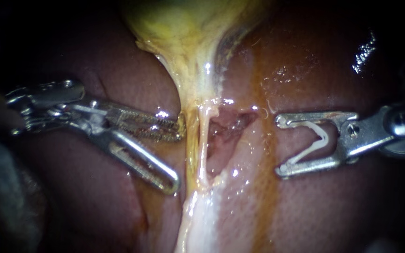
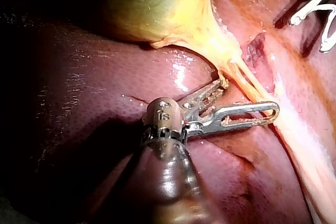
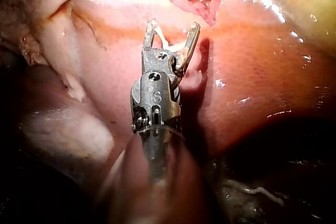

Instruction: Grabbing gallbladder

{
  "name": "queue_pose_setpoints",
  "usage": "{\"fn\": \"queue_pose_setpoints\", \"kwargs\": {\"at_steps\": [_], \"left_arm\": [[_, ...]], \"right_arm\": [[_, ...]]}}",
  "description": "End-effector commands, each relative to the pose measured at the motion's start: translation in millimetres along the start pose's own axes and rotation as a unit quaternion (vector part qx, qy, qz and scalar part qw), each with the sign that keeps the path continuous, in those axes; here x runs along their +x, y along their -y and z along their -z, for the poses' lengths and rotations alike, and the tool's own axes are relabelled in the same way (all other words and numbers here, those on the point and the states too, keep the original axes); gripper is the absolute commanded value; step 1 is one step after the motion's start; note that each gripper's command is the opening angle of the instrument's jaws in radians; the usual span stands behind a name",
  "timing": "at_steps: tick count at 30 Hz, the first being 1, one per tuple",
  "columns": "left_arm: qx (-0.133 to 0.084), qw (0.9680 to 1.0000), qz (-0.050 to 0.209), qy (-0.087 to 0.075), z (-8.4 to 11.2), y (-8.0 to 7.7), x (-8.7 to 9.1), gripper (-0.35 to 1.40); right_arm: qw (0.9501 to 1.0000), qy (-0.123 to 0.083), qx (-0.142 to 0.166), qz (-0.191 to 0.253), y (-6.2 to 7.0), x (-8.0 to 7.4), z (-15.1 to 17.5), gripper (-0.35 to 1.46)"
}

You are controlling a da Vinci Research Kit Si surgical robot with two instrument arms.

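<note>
Now left instrument (image 1: 176, 154) at gallbladder neck (image 1: 189, 84)

Right tool (image 3: 173, 24) grips white clip (image 3: 164, 40); wet liver (image 3: 252, 77) beneath.

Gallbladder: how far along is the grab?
Done: the left instrument sits at the gallbladder, where it narrows, with one tip against the yellow tissue. In hand: its pincer is open and grips nothing. Left: closing on the tissue. The right instrument hangs apart over the liver, holding a white clip.
</note>
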Motion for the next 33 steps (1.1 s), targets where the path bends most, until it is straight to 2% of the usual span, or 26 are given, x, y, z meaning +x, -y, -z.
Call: {"fn": "queue_pose_setpoints", "kwargs": {"at_steps": [1, 12, 20, 26, 29, 33], "left_arm": [[0.001, 1.0000, 0.000, -0.001, 0.1, 0.0, 0.1, 1.11], [0.020, 0.9996, 0.004, -0.018, 1.4, 1.3, 1.2, 1.13], [0.038, 0.9981, -0.039, -0.030, 2.4, 1.2, 3.0, 1.11], [0.054, 0.9943, -0.084, -0.039, 3.1, 1.1, 4.2, 1.03], [0.064, 0.9902, -0.117, -0.041, 3.5, 0.9, 4.9, 0.98], [0.083, 0.9844, -0.151, -0.033, 3.6, 0.9, 5.0, 0.91]], "right_arm": [[1.0000, 0.000, 0.000, 0.000, 0.0, 0.0, 0.0, 0.50], [1.0000, 0.000, 0.000, 0.000, 0.0, 0.0, 0.0, 0.50], [1.0000, 0.000, 0.000, 0.000, 0.1, 0.0, 0.0, 0.50], [1.0000, 0.000, 0.000, 0.000, 0.1, 0.0, 0.0, 0.50], [1.0000, 0.000, 0.000, 0.000, 0.1, 0.0, 0.0, 0.50], [1.0000, 0.000, 0.000, 0.000, 0.1, 0.0, 0.0, 0.50]]}}
